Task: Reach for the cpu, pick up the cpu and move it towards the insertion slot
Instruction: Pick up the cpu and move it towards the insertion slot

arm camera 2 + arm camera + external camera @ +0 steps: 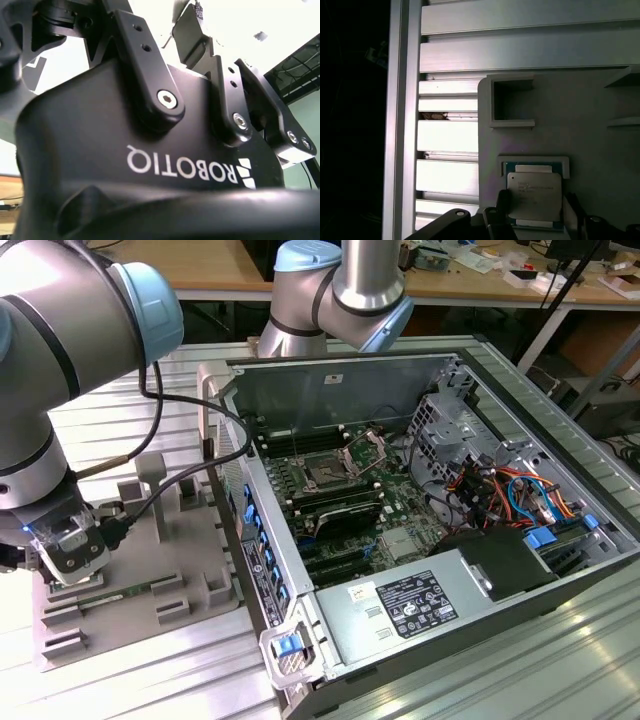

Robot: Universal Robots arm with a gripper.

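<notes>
Currently the gripper (pixel 70 558) is down low over the grey fixture tray (pixel 190 570), which lies on the slatted aluminium table (pixel 130 680) at the exterior view's left, just beside the open computer case (pixel 330 380).

In the first wrist view the cpu (pixel 534 195) lies flat on the tray (pixel 580 125), silver top up with a thin green rim showing. Its far edge is against a low pale frame. The gripper (pixel 536 217) sits right at the chip, with dark metal on two opposite sides of it. Cannot tell whether it is clamped on the chip's edges or merely placed around it. Cannot tell either whether the chip is lifted off the tray.

A square pocket (pixel 512 102) is moulded into the tray beyond the cpu. Table slats (pixel 520 50) run past the tray's edge.

In the exterior view, a thin green memory stick (pixel 118 594) lies on the tray just beside the gripper.

The insertion slot (pixel 326 476) is on the motherboard inside the case, well apart from the gripper, toward the exterior view's right. Its silver bracket (pixel 366 452) stands tilted up beside the dark socket. The power supply (pixel 410 605) lies at the case's near end.
</notes>
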